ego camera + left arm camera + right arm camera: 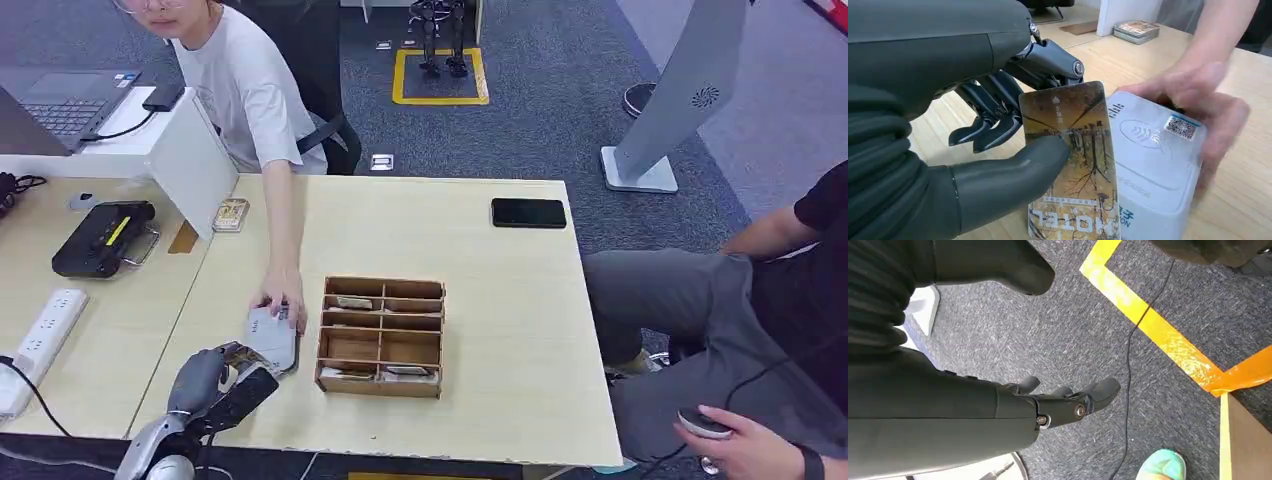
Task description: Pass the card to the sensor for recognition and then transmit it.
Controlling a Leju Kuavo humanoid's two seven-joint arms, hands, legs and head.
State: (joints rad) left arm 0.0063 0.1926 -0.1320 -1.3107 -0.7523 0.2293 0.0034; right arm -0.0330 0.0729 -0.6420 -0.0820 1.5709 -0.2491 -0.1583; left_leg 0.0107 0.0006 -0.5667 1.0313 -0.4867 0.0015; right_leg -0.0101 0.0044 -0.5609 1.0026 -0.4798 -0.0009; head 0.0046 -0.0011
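Head view: my left hand (225,375) pinches the card (262,352) at the reader (274,335) a person's hand (283,297) steadies on the counter (500,330), beside the tray (381,337).

Left wrist: thumb (1013,175) pins the card to my index finger at the reader; thin grip, so I judge it could slip if the reader shifts.

Right wrist: right hand (1068,400) hangs over carpet, fingers open, empty.

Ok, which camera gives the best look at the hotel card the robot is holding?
The left wrist view: the hotel card is close up, print readable, pinched by the left hand at the white card reader. In the head view that hand covers the card. The right wrist view faces carpet.
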